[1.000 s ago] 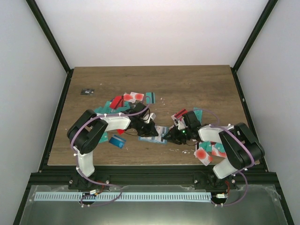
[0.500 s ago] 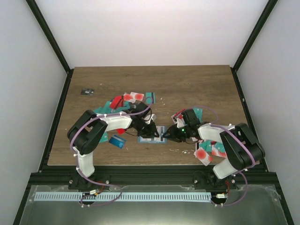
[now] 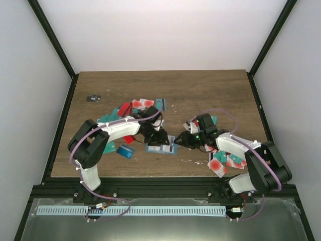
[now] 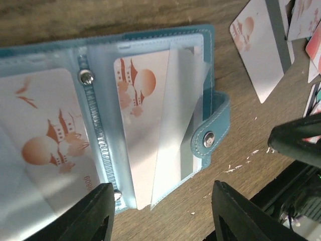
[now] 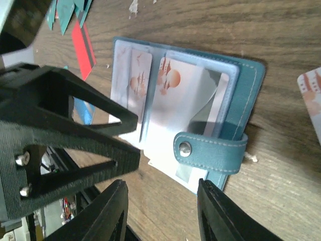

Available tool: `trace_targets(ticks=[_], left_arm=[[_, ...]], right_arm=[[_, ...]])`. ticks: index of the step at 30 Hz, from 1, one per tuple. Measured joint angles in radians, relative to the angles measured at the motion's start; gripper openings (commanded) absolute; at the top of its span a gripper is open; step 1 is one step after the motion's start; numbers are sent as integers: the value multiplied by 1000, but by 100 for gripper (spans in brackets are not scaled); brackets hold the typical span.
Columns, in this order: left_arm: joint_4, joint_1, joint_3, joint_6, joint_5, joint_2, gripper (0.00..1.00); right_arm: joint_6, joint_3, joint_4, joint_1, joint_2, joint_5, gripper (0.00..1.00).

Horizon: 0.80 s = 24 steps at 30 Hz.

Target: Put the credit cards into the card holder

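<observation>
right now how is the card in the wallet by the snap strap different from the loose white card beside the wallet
The sleeved card sits inside the wallet, while the loose card lies bare on the table. A curled clear flap veils part of the sleeved card; nothing covers the loose card. Both are white with red-orange print.

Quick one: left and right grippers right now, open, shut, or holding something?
Left gripper: open, holding nothing, by the open card holder.
Right gripper: open, holding nothing.
</observation>
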Motion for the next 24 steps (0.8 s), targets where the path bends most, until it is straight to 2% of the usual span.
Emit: trace_targets(ticks=[3,8,10,14,24], left_arm=[[-43,0,32,27,-34,-9,40],[-87,0,56,59,-66,-11,13],[-100,0,59,65,-74,-9,8],[-111,0,72,84,-76,9,4],[-121,0,113,114,-74,80,4]], right_arm=[[19,-19,18,0,-21,-21,40],[64,-75,56,0,-29,-61,40],[84,-95,72,0,-29,-76,40],[115,-119,112,0,-29,-93,40],[162,-124,194,0,8,-115,40]])
